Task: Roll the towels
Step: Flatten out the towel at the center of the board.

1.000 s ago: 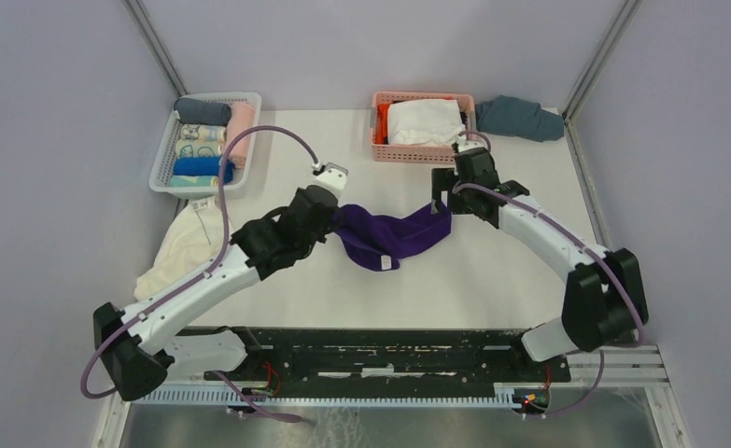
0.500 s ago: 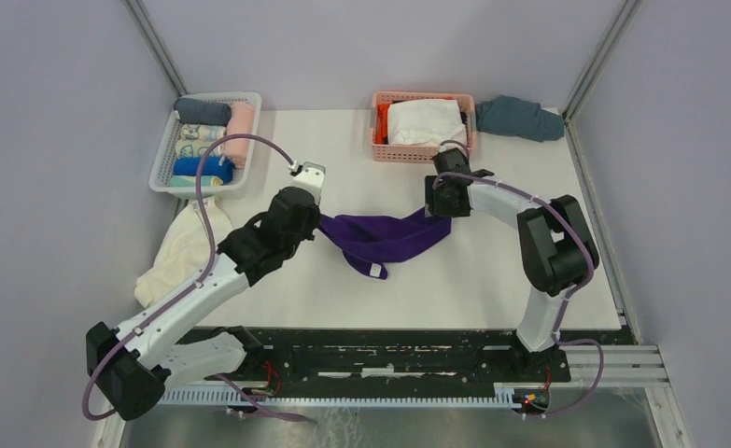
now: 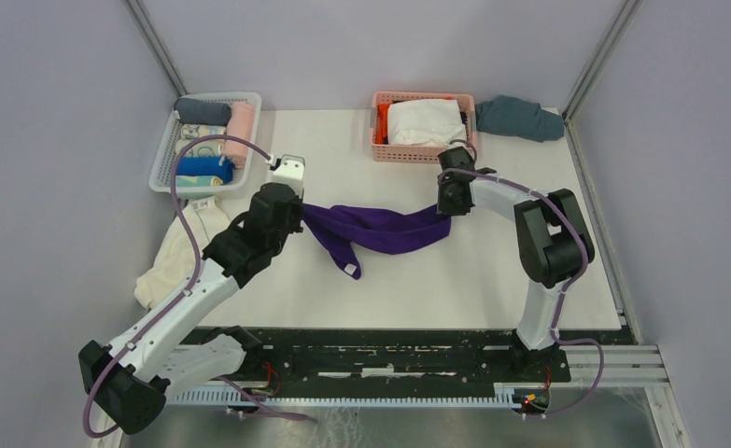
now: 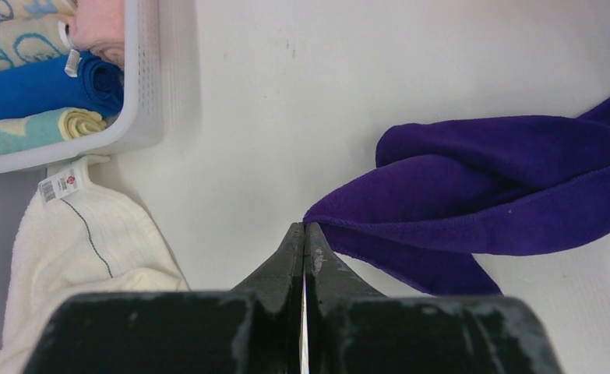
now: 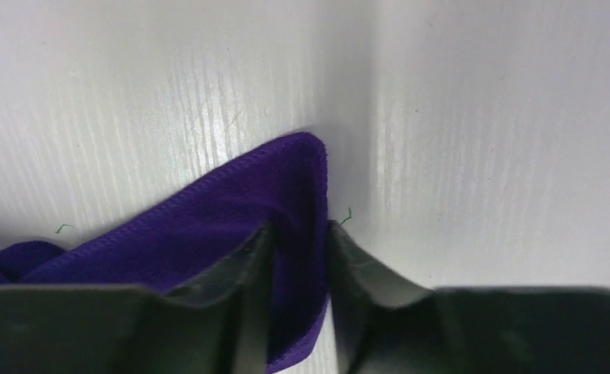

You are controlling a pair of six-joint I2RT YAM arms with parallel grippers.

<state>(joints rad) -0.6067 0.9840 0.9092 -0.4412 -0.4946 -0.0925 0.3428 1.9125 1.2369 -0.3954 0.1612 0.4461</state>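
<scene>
The purple towel (image 3: 380, 229) lies stretched left to right across the table's middle, a loose flap hanging toward the front. My left gripper (image 3: 299, 212) is shut on its left end; in the left wrist view the cloth (image 4: 504, 195) runs straight off the closed fingertips (image 4: 305, 227). My right gripper (image 3: 450, 207) stands over the right corner. In the right wrist view its jaws (image 5: 300, 234) straddle that corner (image 5: 208, 226), half closed, with a gap still between them. The cream-white towel (image 3: 179, 247) lies crumpled at the table's left edge, also in the left wrist view (image 4: 75, 249).
A white basket (image 3: 168, 175) at the back left holds several rolled towels; its wall shows in the left wrist view (image 4: 149, 78). A pink basket (image 3: 422, 155) with white and orange cloth stands at the back centre. A teal-grey cloth (image 3: 520, 117) lies beside it.
My left gripper pulled the towel's left end leftward, stretching it out. My right arm folded in and its jaws have been narrowing around the right corner.
</scene>
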